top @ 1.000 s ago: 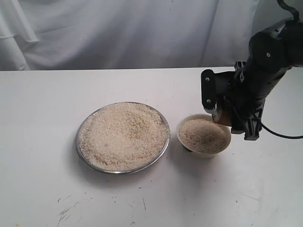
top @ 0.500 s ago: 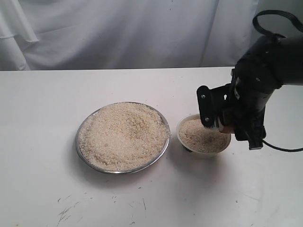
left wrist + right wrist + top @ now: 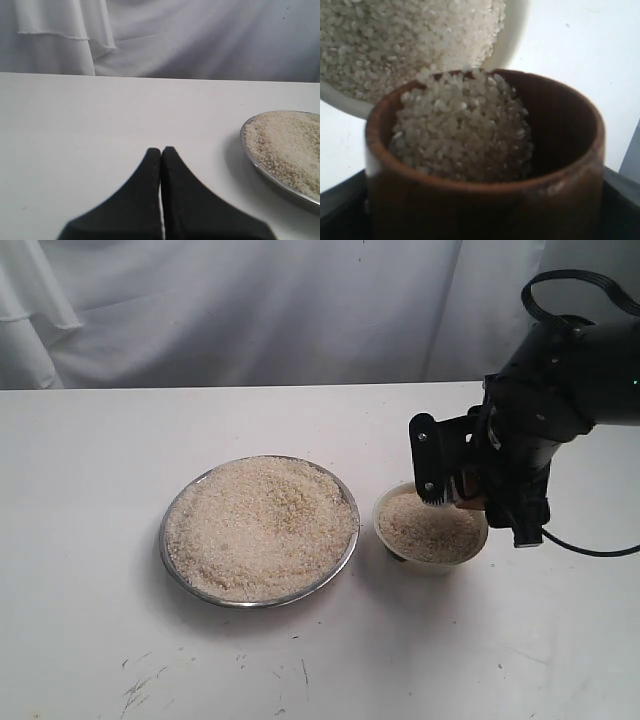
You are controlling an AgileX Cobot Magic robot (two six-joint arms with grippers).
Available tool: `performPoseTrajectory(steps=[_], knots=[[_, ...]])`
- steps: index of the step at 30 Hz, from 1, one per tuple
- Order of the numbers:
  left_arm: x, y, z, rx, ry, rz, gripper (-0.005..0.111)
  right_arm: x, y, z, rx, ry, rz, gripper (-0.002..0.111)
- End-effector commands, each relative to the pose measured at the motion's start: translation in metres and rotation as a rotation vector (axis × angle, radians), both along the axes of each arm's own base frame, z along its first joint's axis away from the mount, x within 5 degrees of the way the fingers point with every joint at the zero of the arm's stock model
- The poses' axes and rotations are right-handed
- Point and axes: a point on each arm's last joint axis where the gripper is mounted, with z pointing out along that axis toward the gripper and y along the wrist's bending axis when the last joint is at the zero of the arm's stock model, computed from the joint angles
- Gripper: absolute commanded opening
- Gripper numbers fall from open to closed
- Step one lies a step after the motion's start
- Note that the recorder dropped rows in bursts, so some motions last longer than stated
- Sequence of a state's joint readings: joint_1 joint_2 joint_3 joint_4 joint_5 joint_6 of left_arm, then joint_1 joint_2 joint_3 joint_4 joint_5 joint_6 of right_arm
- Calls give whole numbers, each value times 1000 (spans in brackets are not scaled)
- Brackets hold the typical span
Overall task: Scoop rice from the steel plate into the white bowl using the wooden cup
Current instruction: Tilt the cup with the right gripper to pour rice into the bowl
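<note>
The steel plate (image 3: pixel 342 558) holds a wide heap of rice (image 3: pixel 260 525) left of centre; its rim (image 3: pixel 270 176) also shows in the left wrist view. The white bowl (image 3: pixel 430 562) beside it is nearly full of rice (image 3: pixel 428 525). My right gripper (image 3: pixel 462 490) is shut on the wooden cup (image 3: pixel 470 503), tilted over the bowl's far right rim. In the right wrist view the cup (image 3: pixel 485 200) is part full of rice (image 3: pixel 462 130), its mouth against the bowl (image 3: pixel 512 37). My left gripper (image 3: pixel 161 150) is shut and empty, over bare table left of the plate.
A white cloth backdrop (image 3: pixel 250 310) hangs behind the white table (image 3: pixel 90 490). A black cable (image 3: pixel 590 552) trails from the right arm across the table at the right. Faint scuff marks (image 3: pixel 140 690) lie near the front edge.
The right gripper has shifted left and turned, tipping the cup further over the bowl's rim. Plate and bowl have stayed put.
</note>
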State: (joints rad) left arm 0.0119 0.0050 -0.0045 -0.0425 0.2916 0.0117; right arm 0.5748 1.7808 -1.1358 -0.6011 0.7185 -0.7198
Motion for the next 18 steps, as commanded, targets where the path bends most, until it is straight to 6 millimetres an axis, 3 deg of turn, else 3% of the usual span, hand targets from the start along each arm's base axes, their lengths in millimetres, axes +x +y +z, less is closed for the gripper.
performPoseTrajectory(steps=[1, 18], knots=[[0, 0, -1, -4, -7, -1, 0, 2, -1, 4, -28, -41, 31, 0], [0, 0, -1, -4, -7, -1, 0, -2, 20, -13, -153, -81, 112, 0]])
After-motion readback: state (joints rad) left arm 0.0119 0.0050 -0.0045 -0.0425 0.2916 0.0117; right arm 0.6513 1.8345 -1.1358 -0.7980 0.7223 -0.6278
